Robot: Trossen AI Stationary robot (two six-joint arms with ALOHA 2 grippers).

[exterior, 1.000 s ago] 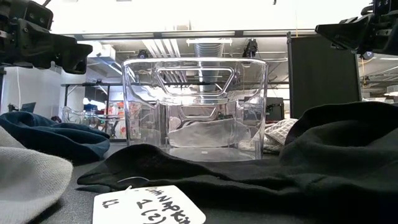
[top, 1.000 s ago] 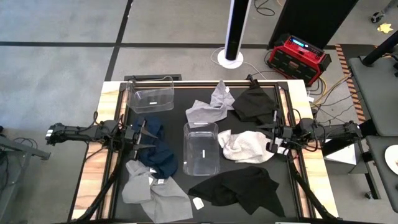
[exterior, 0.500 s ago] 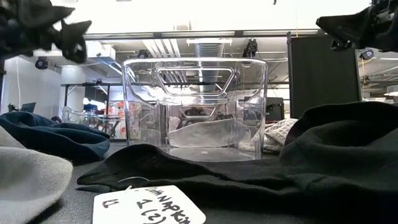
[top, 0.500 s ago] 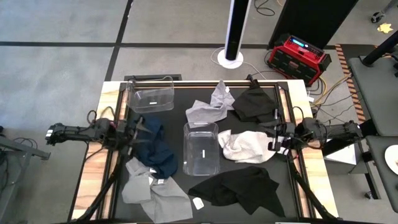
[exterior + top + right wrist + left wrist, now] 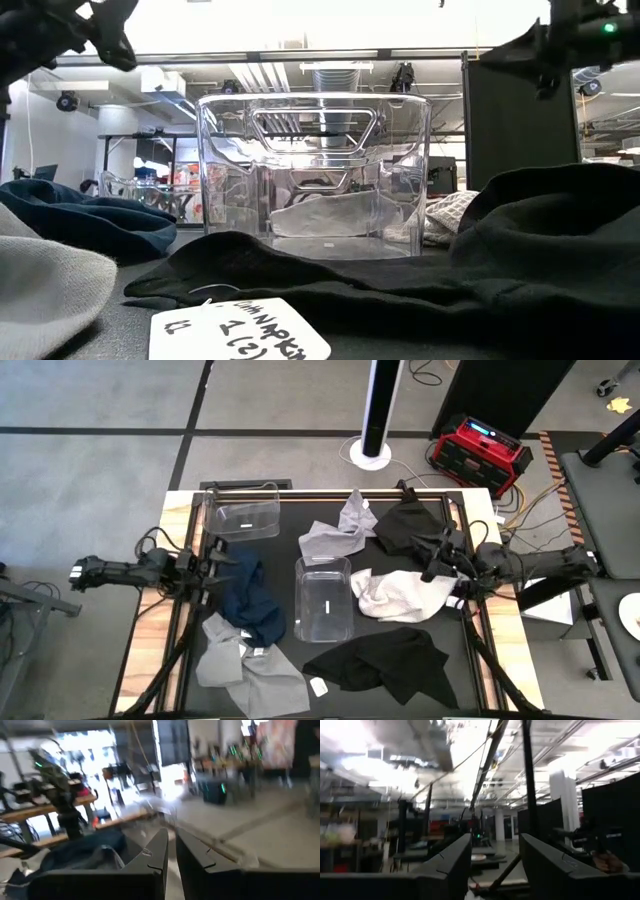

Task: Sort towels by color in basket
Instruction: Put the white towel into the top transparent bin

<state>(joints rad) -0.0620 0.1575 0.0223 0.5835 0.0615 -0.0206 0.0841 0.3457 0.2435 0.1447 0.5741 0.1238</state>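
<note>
From above, the desk (image 5: pixel 330 510) is seen strewn with towels: a navy towel (image 5: pixel 250 603) at the left, a grey towel (image 5: pixel 245 672) in front of it, a black towel (image 5: pixel 390 663) at the front right, a white towel (image 5: pixel 400 594) just right of the central clear basket (image 5: pixel 322 599), a second black towel (image 5: pixel 408 526) and a light grey towel (image 5: pixel 338 532) at the back. A second clear basket (image 5: pixel 243 513) is set at the back left corner. The left tool (image 5: pixel 222 567) is held at the navy towel's left edge; the left wrist view alone shows its fingers (image 5: pixel 451 865) spread and released, nothing between them. The right tool (image 5: pixel 436 552) is raised between the white and black towels; only its wrist view shows the fingers (image 5: pixel 161 851) nearly closed on nothing. A white tag (image 5: pixel 238 331) with handwriting is readable only from the low view.
</note>
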